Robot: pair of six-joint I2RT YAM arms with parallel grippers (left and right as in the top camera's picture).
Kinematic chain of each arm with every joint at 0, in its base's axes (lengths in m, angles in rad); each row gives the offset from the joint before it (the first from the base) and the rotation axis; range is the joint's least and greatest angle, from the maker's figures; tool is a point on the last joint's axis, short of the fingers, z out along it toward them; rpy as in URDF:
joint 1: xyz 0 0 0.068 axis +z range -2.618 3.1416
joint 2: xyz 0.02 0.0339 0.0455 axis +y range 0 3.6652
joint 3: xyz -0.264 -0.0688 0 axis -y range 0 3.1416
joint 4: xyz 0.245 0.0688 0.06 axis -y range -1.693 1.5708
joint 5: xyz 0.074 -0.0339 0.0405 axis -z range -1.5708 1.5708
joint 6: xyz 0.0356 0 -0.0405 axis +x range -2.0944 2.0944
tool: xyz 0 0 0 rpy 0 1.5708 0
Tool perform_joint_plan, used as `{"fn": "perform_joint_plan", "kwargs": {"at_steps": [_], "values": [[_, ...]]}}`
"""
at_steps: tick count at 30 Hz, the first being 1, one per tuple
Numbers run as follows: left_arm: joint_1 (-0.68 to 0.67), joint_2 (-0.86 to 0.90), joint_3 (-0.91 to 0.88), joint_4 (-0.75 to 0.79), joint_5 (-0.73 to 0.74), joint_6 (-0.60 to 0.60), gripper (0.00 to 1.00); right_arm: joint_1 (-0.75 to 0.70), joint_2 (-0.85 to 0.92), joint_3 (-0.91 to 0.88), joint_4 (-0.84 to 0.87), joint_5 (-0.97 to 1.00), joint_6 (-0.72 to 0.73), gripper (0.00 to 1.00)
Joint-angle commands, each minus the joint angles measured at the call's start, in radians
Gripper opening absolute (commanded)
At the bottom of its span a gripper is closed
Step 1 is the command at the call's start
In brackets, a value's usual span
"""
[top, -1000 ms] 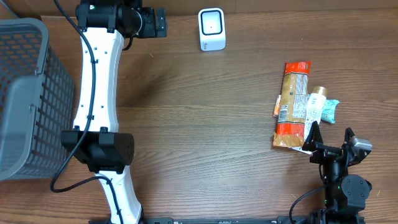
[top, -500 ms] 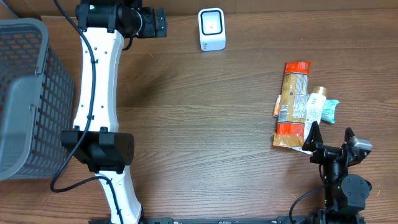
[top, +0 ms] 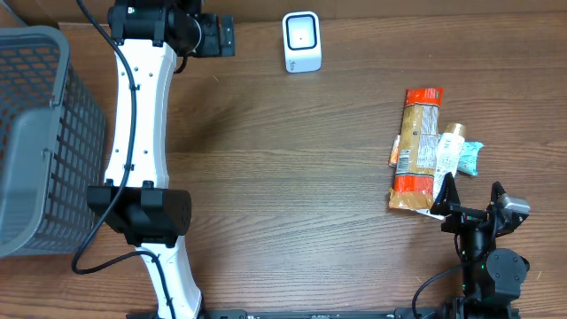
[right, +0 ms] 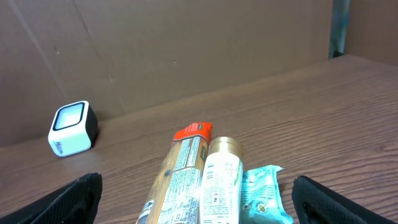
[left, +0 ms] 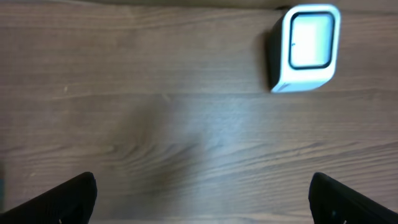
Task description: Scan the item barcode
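Orange-ended long crinkly packet | right on wooden worktop, long axis near-to-far, near end just beside my right fingers | those spread, empty | left fingers spread, far-left, well apart

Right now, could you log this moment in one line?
left gripper open, near scanner | right gripper open, by packet, tube, sachet | nothing held

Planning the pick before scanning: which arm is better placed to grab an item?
Right. The right gripper, open, sits just beside the orange package and tube; the left gripper, also open, is far off by the scanner.
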Motion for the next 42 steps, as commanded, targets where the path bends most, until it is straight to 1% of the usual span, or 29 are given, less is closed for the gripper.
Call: {"fn": "perform_joint_plan", "kwargs": {"at_steps": [1,3,5,10,13,18,19,20,22,26,29,32,34,42], "values": [[0.001,-0.013,-0.017,0.0,-0.037,0.045,1.0,0.001,-0.014,-0.011,0.005,-0.002,-0.004,1.0],[0.001,-0.058,-0.066,0.04,-0.027,0.045,1.0,0.001,-0.014,-0.011,0.005,-0.002,-0.004,1.0],[0.001,-0.159,-0.203,0.158,0.001,0.061,1.0,0.001,-0.014,-0.011,0.005,-0.002,-0.004,1.0],[0.008,-0.454,-0.679,0.529,0.014,0.136,1.0,0.001,-0.014,-0.011,0.005,-0.002,-0.004,1.0],[0.041,-0.61,-0.94,0.67,0.023,0.145,1.0,0.001,-0.014,-0.011,0.005,-0.002,-0.004,1.0],[0.114,-0.872,-1.311,0.818,0.058,0.145,1.0,0.001,-0.014,-0.011,0.005,-0.002,-0.004,1.0],[0.126,-0.923,-1.381,0.871,0.068,0.147,1.0,0.001,-0.014,-0.011,0.005,-0.002,-0.004,1.0],[0.135,-1.01,-1.499,0.974,0.074,0.159,1.0,0.001,-0.014,-0.011,0.005,-0.002,-0.004,1.0],[0.135,-1.099,-1.622,1.091,0.074,0.194,1.0,0.001,-0.014,-0.011,0.005,-0.002,-0.004,1.0],[0.135,-1.231,-1.814,1.273,0.073,0.24,1.0,0.001,-0.014,-0.011,0.005,-0.002,-0.004,1.0],[0.135,-1.34,-1.967,1.407,0.074,0.297,1.0,0.001,-0.014,-0.011,0.005,-0.002,-0.004,1.0],[0.135,-1.453,-2.108,1.498,0.074,0.323,1.0,0.001,-0.014,-0.011,0.005,-0.002,-0.004,1.0],[0.135,-1.521,-2.179,1.525,0.073,0.325,1.0,0.001,-0.014,-0.011,0.005,-0.002,-0.004,1.0],[0.135,-1.762,-2.356,1.504,0.039,0.333,1.0,0.001,-0.014,-0.011,0.005,-0.002,-0.004,1.0]]}}
